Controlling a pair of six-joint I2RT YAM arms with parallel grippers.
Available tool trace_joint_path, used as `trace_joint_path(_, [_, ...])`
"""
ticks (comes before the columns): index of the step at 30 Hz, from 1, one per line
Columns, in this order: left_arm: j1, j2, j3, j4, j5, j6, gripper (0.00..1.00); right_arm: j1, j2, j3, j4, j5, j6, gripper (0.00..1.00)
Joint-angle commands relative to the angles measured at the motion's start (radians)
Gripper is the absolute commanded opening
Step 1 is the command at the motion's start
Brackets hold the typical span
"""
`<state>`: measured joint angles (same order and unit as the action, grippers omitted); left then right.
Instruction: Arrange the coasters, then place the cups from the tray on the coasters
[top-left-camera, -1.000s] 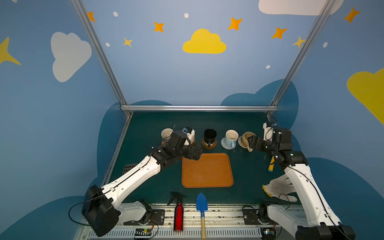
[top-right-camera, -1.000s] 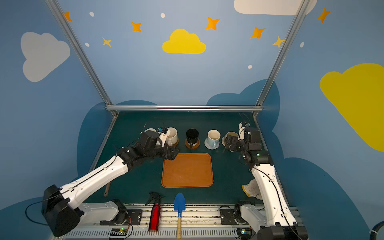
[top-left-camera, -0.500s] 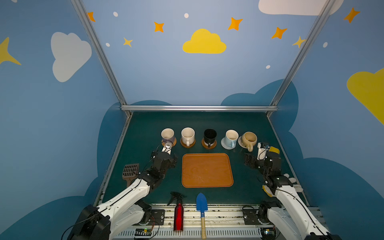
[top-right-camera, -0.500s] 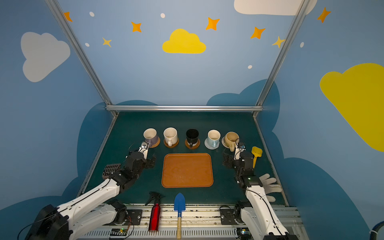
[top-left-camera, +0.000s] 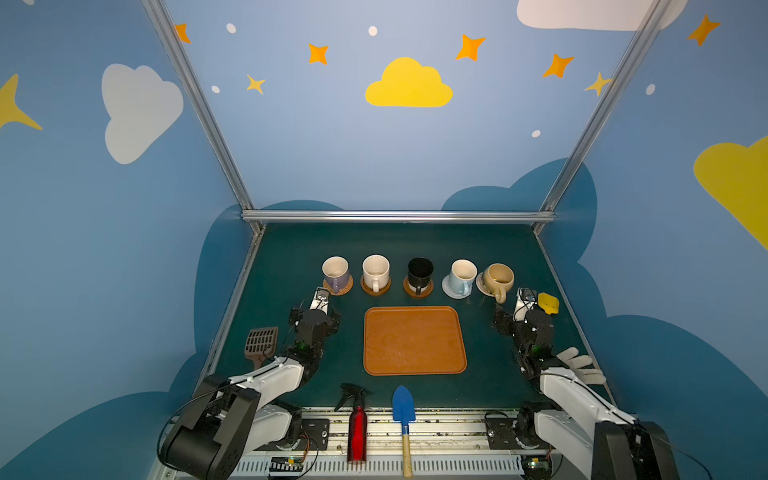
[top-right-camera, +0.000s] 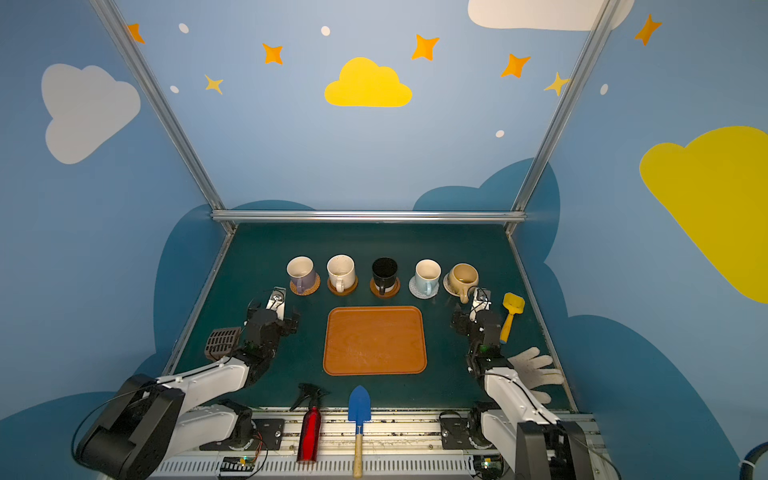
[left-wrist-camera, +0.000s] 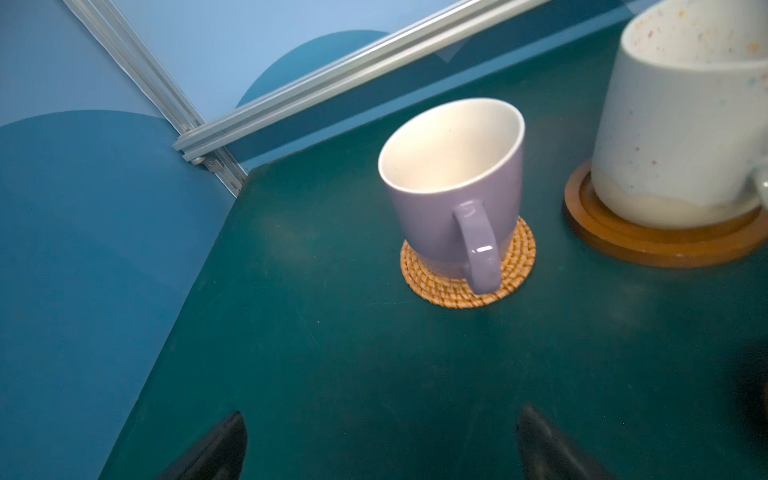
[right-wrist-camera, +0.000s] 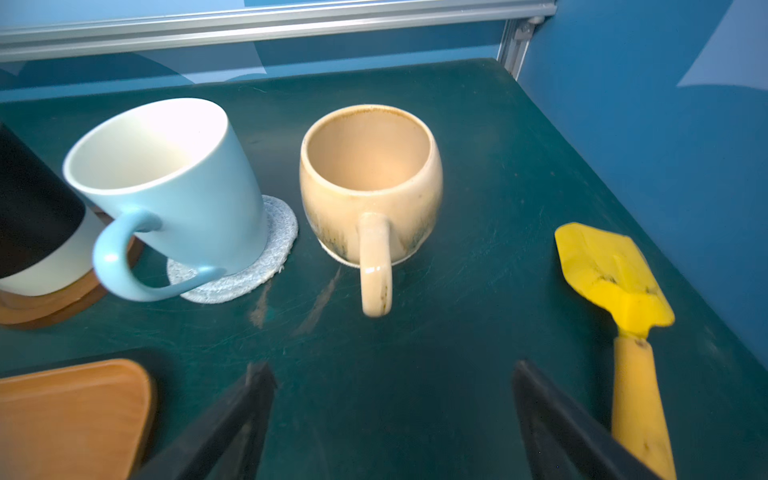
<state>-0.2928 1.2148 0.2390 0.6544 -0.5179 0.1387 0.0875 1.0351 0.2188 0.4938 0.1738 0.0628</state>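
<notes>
Since all five mugs stand upright on coasters in a row across the dark green desk (top-left-camera: 395, 245), the placing step looks finished. The lilac mug (top-left-camera: 336, 271) sits on the woven tan rattan coaster (left-wrist-camera: 517, 266), and the cream-white speckled mug (top-left-camera: 376, 270) on a brown wooden rimmed coaster (top-left-camera: 365, 288). The black mug (top-left-camera: 420, 270) has the second brown wooden rimmed coaster (top-left-camera: 428, 289). The light blue mug (top-left-camera: 463, 274) stands on the grey-white coiled rope coaster (right-wrist-camera: 278, 232), and the wide yellowish-tan mug (top-left-camera: 498, 277) on the beige coiled rope coaster (top-left-camera: 481, 286). The flat orange-brown tray (top-left-camera: 413, 340) lies bare, nearer the robot.

Probably no carry is left. The next move only calls for backing off without catching the handles, which point toward the arms.

Both arms are folded low, one on each side of the tray. The left gripper (left-wrist-camera: 384, 440) aims at the lilac mug, well apart from it, jaws spread wide and empty. The right gripper (right-wrist-camera: 392, 374) faces the tan mug's handle, likewise wide apart and holding nothing, with a yellow plastic scoop (right-wrist-camera: 615, 274) just beside it.
</notes>
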Motion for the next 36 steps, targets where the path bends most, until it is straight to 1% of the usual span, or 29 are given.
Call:
trace_joint_path(1, [0.075, 0.023, 0.011, 0.119, 0.116, -0.01, 1.0, -0.003, 0.06, 0.002, 0.179, 0.005, -0.027, 0.89])
trace_joint_path(5, [0.153, 0.072, 0.024, 0.173, 0.219, -0.041, 1.0, -0.008, 0.168, 0.028, 0.261, 0.0, -0.031, 0.89])
trace_joint_path(10, [0.173, 0.173, 0.059, 0.225, 0.272, -0.065, 1.0, -0.017, 0.24, 0.062, 0.303, -0.004, -0.037, 0.89])
trace_joint_path(13, [0.176, 0.244, 0.074, 0.267, 0.268, -0.069, 1.0, -0.023, 0.281, 0.083, 0.319, -0.025, -0.042, 0.89])
trace_joint_path(14, [0.175, 0.252, 0.072, 0.281, 0.266, -0.071, 1.0, -0.022, 0.296, 0.089, 0.324, -0.027, -0.045, 0.89])
trace_joint_path(16, [0.184, 0.242, 0.077, 0.254, 0.276, -0.077, 1.0, -0.026, 0.323, 0.101, 0.334, -0.026, -0.055, 0.88])
trace_joint_path(18, [0.191, 0.25, 0.086, 0.245, 0.286, -0.083, 1.0, -0.033, 0.345, 0.11, 0.341, -0.022, -0.038, 0.88])
trace_joint_path(22, [0.222, 0.278, 0.1, 0.236, 0.333, -0.105, 1.0, -0.046, 0.397, 0.132, 0.345, -0.034, -0.025, 0.88])
trace_joint_path(25, [0.228, 0.339, 0.096, 0.313, 0.34, -0.105, 1.0, -0.047, 0.451, 0.138, 0.378, -0.031, -0.02, 0.88])
trace_joint_path(26, [0.227, 0.337, 0.099, 0.307, 0.336, -0.108, 1.0, -0.046, 0.462, 0.142, 0.378, -0.026, -0.016, 0.88])
trace_joint_path(28, [0.233, 0.319, 0.118, 0.241, 0.346, -0.112, 1.0, -0.044, 0.486, 0.157, 0.378, -0.015, -0.02, 0.89])
trace_joint_path(30, [0.242, 0.324, 0.13, 0.224, 0.362, -0.12, 1.0, -0.039, 0.478, 0.164, 0.351, -0.007, -0.02, 0.9])
trace_joint_path(34, [0.271, 0.324, 0.163, 0.157, 0.391, -0.147, 1.0, -0.034, 0.481, 0.164, 0.353, -0.001, -0.024, 0.91])
trace_joint_path(36, [0.281, 0.325, 0.166, 0.15, 0.406, -0.154, 1.0, -0.031, 0.484, 0.162, 0.365, 0.007, -0.027, 0.91])
